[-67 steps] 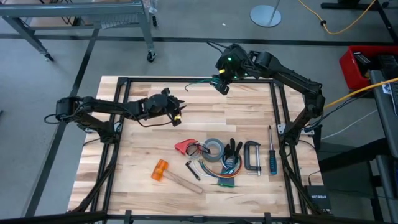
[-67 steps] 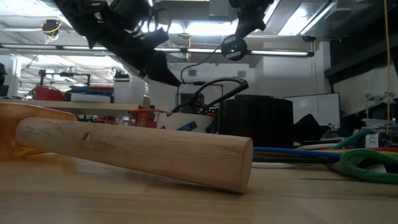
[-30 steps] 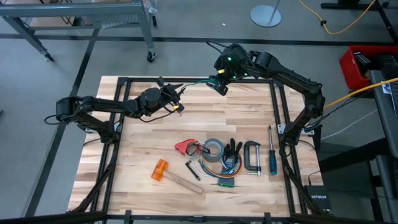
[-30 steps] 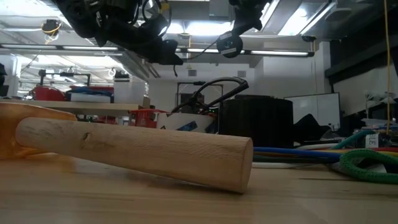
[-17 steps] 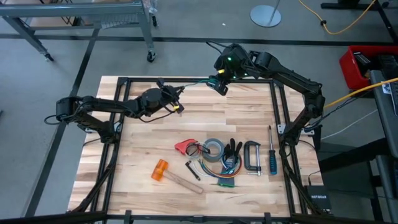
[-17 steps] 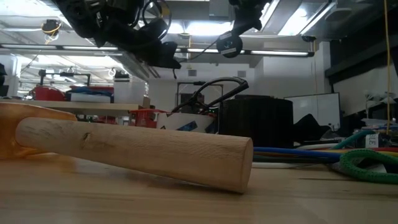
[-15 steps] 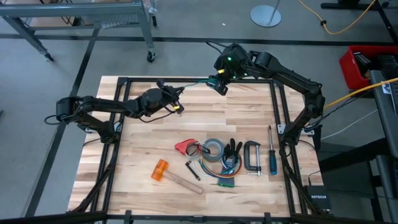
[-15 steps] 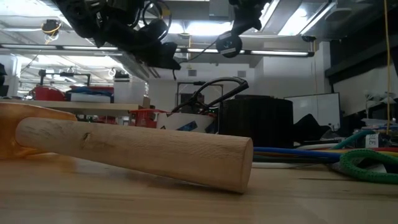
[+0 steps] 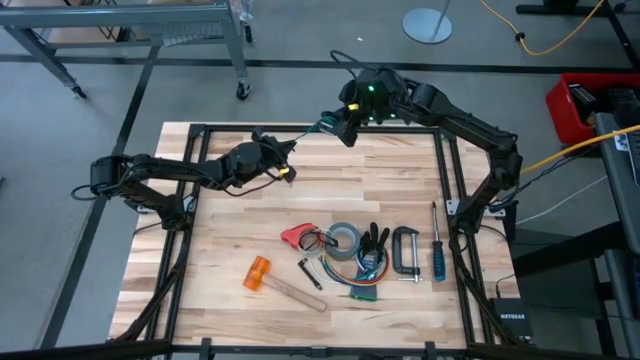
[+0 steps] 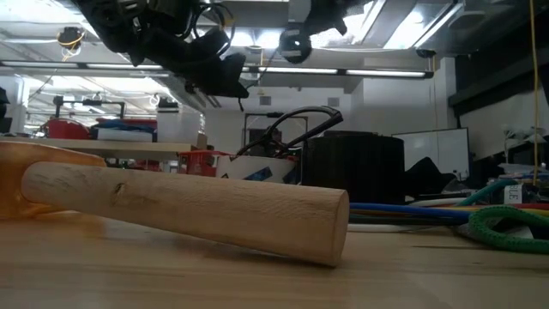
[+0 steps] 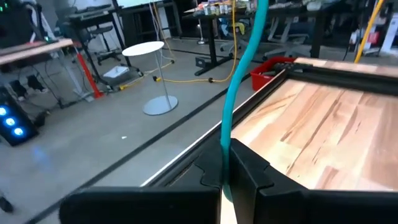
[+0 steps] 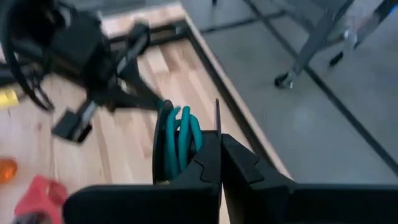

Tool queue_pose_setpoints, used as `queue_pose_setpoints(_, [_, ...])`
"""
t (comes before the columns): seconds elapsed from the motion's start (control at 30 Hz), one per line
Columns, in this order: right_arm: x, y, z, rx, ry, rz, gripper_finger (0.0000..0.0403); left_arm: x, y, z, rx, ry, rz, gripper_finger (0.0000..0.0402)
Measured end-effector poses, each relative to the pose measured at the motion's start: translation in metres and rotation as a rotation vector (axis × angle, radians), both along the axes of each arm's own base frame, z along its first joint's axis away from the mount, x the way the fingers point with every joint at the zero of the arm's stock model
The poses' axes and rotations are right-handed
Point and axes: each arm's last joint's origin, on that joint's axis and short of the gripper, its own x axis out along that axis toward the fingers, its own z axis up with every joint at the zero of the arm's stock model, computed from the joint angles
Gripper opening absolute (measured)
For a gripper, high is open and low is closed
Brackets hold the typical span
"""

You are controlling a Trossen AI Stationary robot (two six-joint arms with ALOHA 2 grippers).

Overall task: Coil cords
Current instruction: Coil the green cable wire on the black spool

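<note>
The cord is teal and thin. A short stretch of it runs above the table's far edge between my two grippers. My left gripper is shut on it and points toward the far right. My right gripper is higher, just beyond the far rail, and is shut with several teal loops at its fingers. In the low view both grippers hang well above the table, left and right. My left gripper pinches a single strand of the cord between its two fingers, which lie nearly level and point toward the table's far right. The strand runs on from the fingertips toward my right gripper, nearly straight and clear of the table. My right gripper holds a bunch of cord loops, lifted clear above the table's far edge. The loops bulge out beside one finger. The finger hides the place where they are pinched. The fingers slant down toward my left gripper.
Tools lie along the near half of the table: an orange-headed hammer with a wooden handle, a red clip, a tape roll, coloured wires, a clamp, a screwdriver. Bare wood lies between them and the grippers.
My left gripper has shut on the cord strand and turned a little, moving slightly up and toward the table's far edge. My right gripper has tipped upward and swung toward the table's left, nearer my left gripper, carrying the loops with it.
</note>
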Motion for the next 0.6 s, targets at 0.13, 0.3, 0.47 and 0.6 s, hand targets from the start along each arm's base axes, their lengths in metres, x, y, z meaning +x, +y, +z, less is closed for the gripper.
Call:
queue_pose_setpoints(0.13, [0.009, -0.003, 0.004, -0.027, -0.089, 0.019, 0.0001, 0.002, 0.000, -0.002, -0.040, -0.036, 0.010, 0.0002])
queue_pose_setpoints(0.3, [0.029, -0.008, -0.001, -0.047, -0.163, 0.047, 0.0001, 0.005, 0.002, -0.008, -0.100, -0.073, 0.019, 0.0001])
queue_pose_setpoints(0.47, [0.054, -0.018, -0.018, -0.062, -0.207, 0.055, 0.0001, 0.009, 0.003, -0.014, -0.149, -0.113, 0.025, 0.0001])
queue_pose_setpoints(0.6, [0.074, -0.026, -0.032, -0.075, -0.251, 0.070, 0.0001, 0.012, 0.003, -0.016, -0.165, -0.152, 0.012, 0.0000])
